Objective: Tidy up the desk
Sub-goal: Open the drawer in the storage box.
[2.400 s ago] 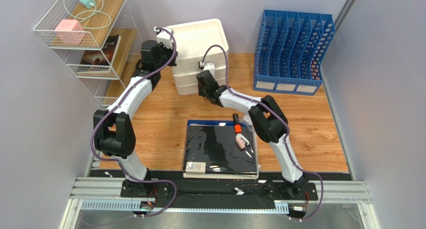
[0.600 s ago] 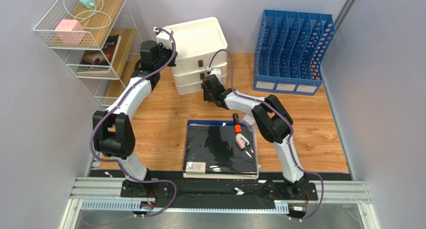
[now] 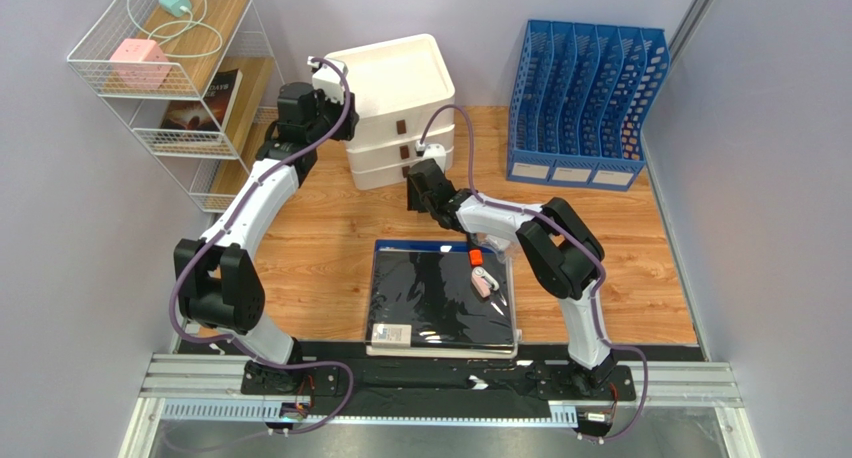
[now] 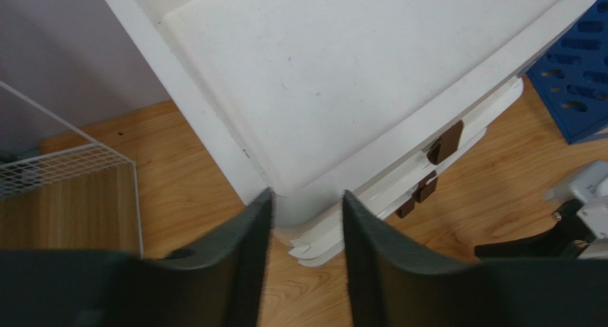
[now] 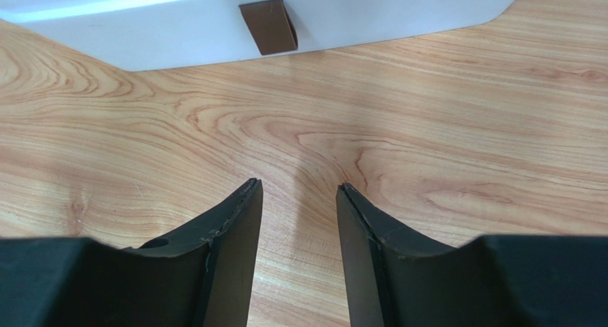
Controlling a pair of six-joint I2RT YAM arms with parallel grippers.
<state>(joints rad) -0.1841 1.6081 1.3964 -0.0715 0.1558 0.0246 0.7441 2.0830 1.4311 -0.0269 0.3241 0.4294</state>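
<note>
The desk is a light orange-brown wood top. At its back stands a white stack of drawers with small brown handles. My left gripper hovers at the stack's left front corner. In the left wrist view it is open, with the stack's rounded corner showing between the fingertips. My right gripper sits low in front of the stack. In the right wrist view it is open over bare wood, empty, a brown handle ahead of it.
A black folder lies near the front edge with a small orange thing and a pink thing on it. A blue file rack stands back right. A white wire shelf holds a pink cube, cable and book.
Both grippers have opened. The right one has drawn back from the drawer front toward the near side. The left arm's elbow has shifted slightly left.
</note>
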